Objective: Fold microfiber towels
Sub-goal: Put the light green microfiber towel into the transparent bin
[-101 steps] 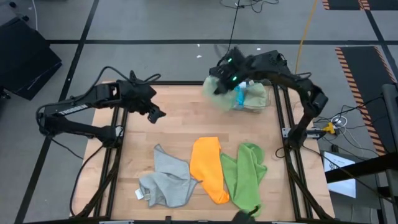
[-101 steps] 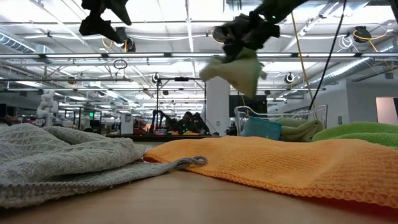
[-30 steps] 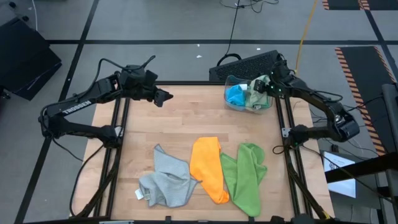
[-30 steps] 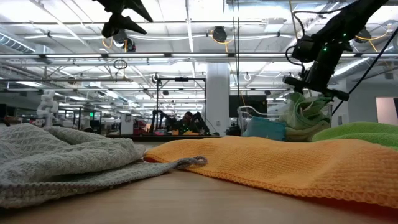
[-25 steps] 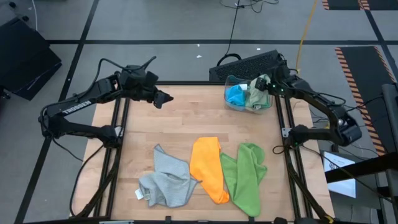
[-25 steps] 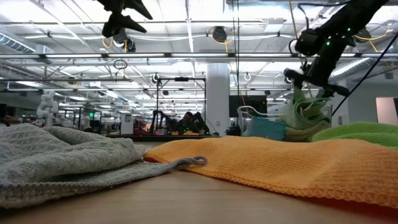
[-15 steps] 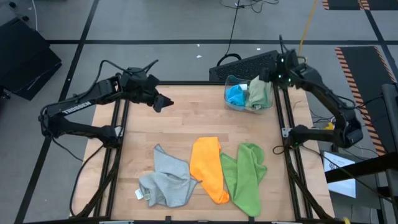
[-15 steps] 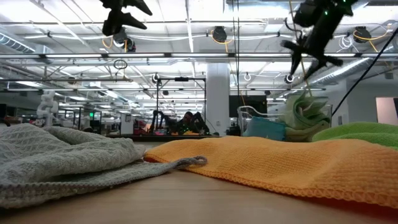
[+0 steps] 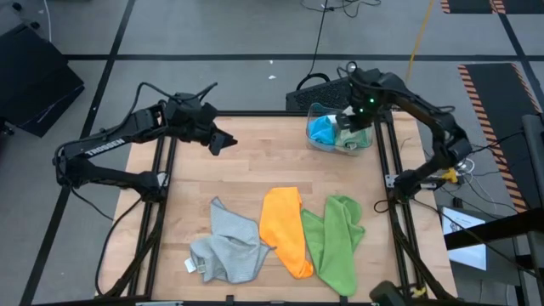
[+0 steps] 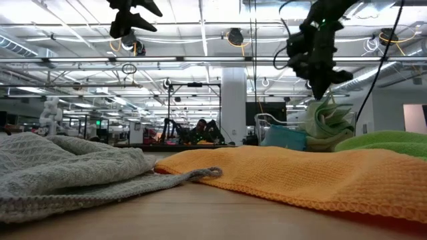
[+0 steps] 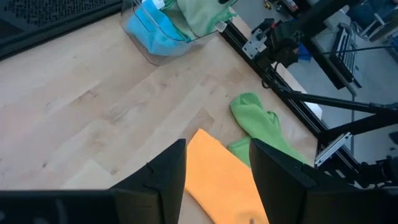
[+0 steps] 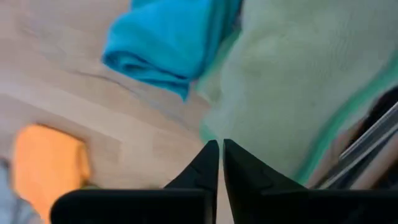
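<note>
- A clear bin (image 9: 316, 143) is sitting at the far right corner of the wooden worktop (image 9: 255, 166), close to the right rail.
- Inside the clear bin, a bright blue towel (image 9: 323, 129) is lying folded on the side nearer the worktop's middle, and a sage green towel (image 9: 350, 134) is lying bunched beside it on the rail side, rising above the rim in the low view.
- The right gripper (image 9: 355, 116) is hovering directly above the sage green towel, its fingers clenched together on nothing; the right wrist view is showing the two fingertips (image 12: 211, 155) pressed almost shut over the pale green cloth.
- Three more towels are lying loose on the near half of the worktop, side by side and overlapping at their edges.
- The grey towel (image 9: 229, 246) is lying crumpled at the left of the three, with a small white tag (image 9: 193, 265) at its near left corner.
- The orange towel (image 9: 285, 229) is lying in the middle as a long strip, its long axis running from far to near, leaning slightly right at the near end.
- The lime green towel (image 9: 336, 242) is lying at the right, also elongated far to near.
- The left gripper (image 9: 223, 142) is waiting above the far left part of the worktop, fingers apart and holding nothing.
</note>
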`<state>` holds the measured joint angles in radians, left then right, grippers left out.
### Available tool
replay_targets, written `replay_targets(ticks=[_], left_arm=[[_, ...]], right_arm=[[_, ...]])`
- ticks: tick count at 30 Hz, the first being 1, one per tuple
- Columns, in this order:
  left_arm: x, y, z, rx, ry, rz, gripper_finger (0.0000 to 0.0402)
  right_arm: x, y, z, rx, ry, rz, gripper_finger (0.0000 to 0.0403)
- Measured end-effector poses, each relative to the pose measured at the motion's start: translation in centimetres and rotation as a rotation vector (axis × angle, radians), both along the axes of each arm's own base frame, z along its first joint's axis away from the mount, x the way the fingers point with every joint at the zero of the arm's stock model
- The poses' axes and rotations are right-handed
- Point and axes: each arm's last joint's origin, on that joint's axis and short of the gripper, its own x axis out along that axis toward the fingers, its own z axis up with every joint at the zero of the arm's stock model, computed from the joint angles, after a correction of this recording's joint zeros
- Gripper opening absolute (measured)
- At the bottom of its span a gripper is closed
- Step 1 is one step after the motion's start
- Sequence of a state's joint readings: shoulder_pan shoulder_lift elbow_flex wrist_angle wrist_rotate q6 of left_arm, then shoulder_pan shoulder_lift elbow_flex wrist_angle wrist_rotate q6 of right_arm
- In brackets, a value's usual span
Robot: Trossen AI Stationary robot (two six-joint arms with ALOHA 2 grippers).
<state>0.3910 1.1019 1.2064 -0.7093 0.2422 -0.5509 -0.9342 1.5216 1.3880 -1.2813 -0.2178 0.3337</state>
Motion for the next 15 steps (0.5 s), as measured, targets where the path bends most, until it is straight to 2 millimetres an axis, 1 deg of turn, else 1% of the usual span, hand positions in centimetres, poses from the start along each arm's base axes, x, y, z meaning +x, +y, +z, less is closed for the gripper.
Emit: replay_targets(ticks=[3, 6, 9, 11, 15], left_arm=[[0.1, -0.3, 0.0, 0.003, 0.0, -0.008, 0.0175], [0.2, -0.4, 0.0, 0.005, 0.001, -0.009, 0.0175], [0.2, -0.4, 0.0, 0.02, 0.006, 0.009, 0.0175], [0.2, -0.4, 0.0, 0.029, 0.009, 0.019, 0.0175], [0.2, -0.3, 0.0, 0.038, 0.008, 0.031, 0.0175]], right_arm=[[0.0, -0.9, -0.8, 0.008, 0.013, -0.024, 0.0012], [-0.1, -1.3, -0.9, -0.003, 0.01, -0.047, 0.0004], [-0.4, -1.3, -1.3, -0.047, 0.09, -0.038, 0.0001], [-0.6, -1.3, -2.4, -0.032, 0.145, -0.046, 0.0001], [-1.0, -1.2, -5.4, -0.016, 0.166, -0.052, 0.0]])
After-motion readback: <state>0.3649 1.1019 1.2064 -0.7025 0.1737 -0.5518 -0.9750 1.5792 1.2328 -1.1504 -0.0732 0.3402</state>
